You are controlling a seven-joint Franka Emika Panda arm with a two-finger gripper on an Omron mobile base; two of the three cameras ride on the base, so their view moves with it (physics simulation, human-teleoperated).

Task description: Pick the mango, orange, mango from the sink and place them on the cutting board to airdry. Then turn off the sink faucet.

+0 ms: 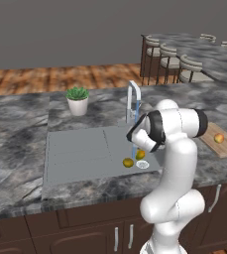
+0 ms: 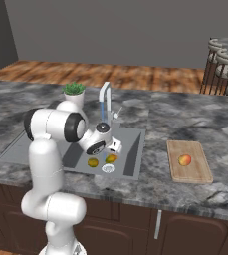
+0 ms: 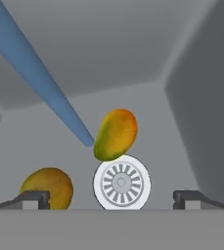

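**Ana:** Hand view has the fingers (image 3: 111, 197) spread wide with nothing between them, hanging over the sink (image 3: 133, 58) floor. Why there?

**Ben:** I'd say it's lining up on fruit. The green-and-orange mango (image 3: 115, 134) lies touching the far rim of the white drain (image 3: 122, 182), and the olive-yellow mango (image 3: 47, 188) sits beside the drain, partly behind one fingertip.

**Ana:** And the orange?

**Ben:** Right base view shows the orange (image 2: 184, 160) already resting near the middle of the cutting board (image 2: 195, 174), on the table (image 2: 185, 119) well apart from the sink's right edge. So two fruits remain, by my reckoning.

**Ana:** Any crowding?

**Ben:** Some. The water stream (image 3: 35, 73) from the faucet (image 2: 105, 97) lands just beside the green-and-orange mango, and both mangoes lie around the sink's drain, clear of the walls. The board has open room around the orange.

**Ana:** Faucet is running, then?

**Ben:** Yes, that step is not yet done.
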